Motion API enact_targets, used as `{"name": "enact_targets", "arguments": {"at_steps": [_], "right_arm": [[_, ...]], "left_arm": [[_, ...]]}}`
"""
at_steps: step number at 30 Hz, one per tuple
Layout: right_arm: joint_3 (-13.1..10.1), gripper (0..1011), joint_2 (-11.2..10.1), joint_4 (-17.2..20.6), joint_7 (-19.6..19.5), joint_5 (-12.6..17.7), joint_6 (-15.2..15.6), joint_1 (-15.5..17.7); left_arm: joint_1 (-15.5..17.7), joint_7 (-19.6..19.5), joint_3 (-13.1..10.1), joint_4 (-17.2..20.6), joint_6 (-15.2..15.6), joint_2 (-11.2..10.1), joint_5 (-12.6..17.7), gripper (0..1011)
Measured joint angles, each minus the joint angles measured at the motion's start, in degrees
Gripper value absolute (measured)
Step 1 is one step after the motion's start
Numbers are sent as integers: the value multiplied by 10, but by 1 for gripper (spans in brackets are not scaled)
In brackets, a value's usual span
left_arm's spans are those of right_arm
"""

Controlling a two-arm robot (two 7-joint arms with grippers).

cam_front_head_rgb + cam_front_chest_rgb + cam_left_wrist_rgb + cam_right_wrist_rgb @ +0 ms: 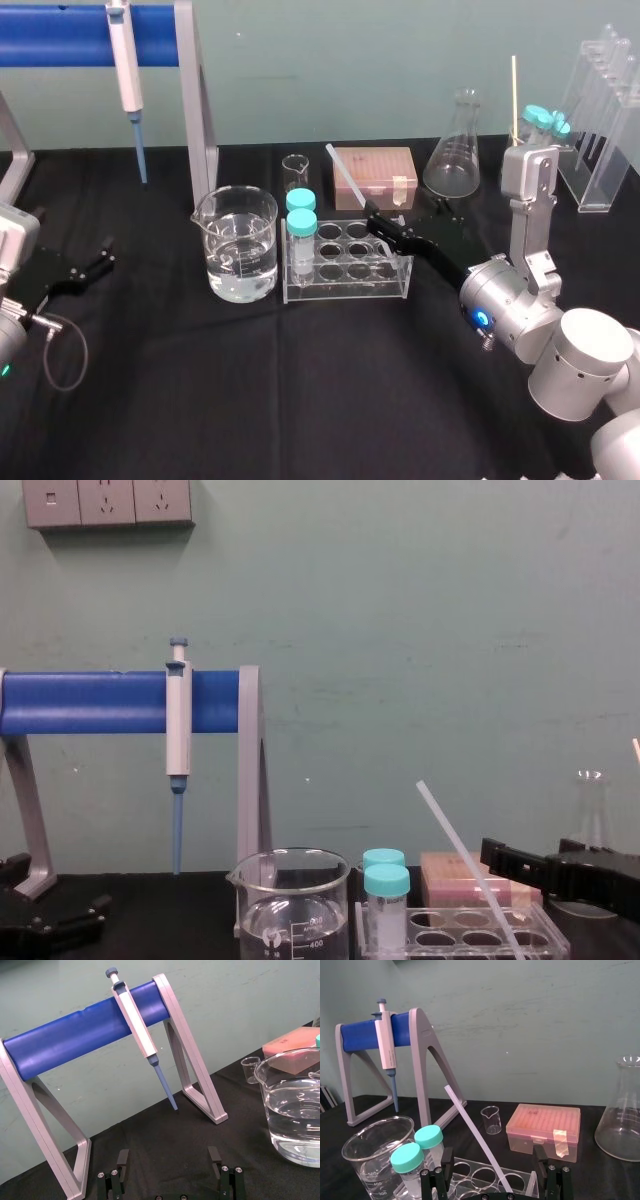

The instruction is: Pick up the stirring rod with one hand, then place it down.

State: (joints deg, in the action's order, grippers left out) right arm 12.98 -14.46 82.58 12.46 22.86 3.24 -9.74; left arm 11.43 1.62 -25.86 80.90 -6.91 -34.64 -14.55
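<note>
The stirring rod [347,179] is a thin whitish rod that leans tilted, its lower end down at the clear tube rack [345,291] and its upper end toward the back left. My right gripper [405,223] reaches in from the right at the rack's back right corner and stands open. In the right wrist view the rod [477,1137] rises between the spread fingers [447,1161] without touching either. From the chest the rod [462,855] slants up left of the right gripper [535,861]. My left gripper [102,255] rests open at the far left.
A beaker of water [238,245] stands left of the rack, which holds two teal-capped tubes [301,212]. Behind are a small beaker [295,170], a pink box [375,172] and a flask [452,150]. A pipette [125,60] hangs on the blue stand; a tall rack [600,120] stands far right.
</note>
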Motion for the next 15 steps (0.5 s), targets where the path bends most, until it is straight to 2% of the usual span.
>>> {"name": "enact_targets", "arguments": {"at_steps": [15], "right_arm": [[0,1003,-1,-1,0,1,-1,-1]], "left_arm": [[0,0,0,0,0,0,0,1000]]}}
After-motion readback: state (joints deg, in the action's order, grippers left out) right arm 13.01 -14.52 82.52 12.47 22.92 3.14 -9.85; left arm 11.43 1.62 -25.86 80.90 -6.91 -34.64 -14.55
